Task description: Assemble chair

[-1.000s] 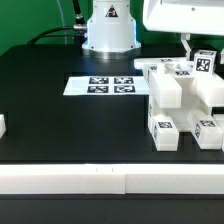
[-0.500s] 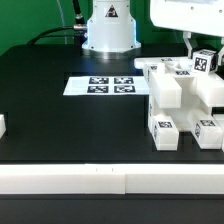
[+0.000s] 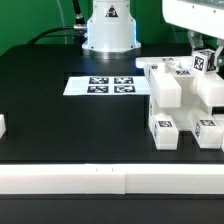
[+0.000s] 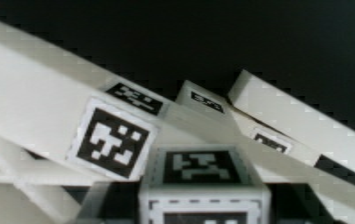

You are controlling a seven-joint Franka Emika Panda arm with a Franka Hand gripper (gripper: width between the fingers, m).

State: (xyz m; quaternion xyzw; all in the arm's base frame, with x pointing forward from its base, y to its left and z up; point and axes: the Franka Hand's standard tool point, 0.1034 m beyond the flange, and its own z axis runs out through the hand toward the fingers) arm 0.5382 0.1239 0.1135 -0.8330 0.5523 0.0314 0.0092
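Note:
The chair's white parts (image 3: 172, 92) are stacked at the exterior view's right, a chunky block with tagged pieces around it. Two tagged square legs (image 3: 163, 132) (image 3: 207, 131) lie in front of them. My gripper (image 3: 201, 54) hangs over the stack's far right side, shut on a small tagged white cube (image 3: 204, 62) that sits against the stack. In the wrist view that cube (image 4: 200, 172) fills the lower middle, with slanted white frame bars (image 4: 49, 75) and their tags behind it. My fingertips show on both sides of the cube there.
The marker board (image 3: 105, 86) lies flat on the black table, left of the stack. The robot's base (image 3: 108, 30) stands behind it. A small white piece (image 3: 2, 126) sits at the left edge. A white rail (image 3: 100, 180) runs along the table's front.
My hand has turned more than slightly in place, and the held cube turned with it. The other parts have not moved.

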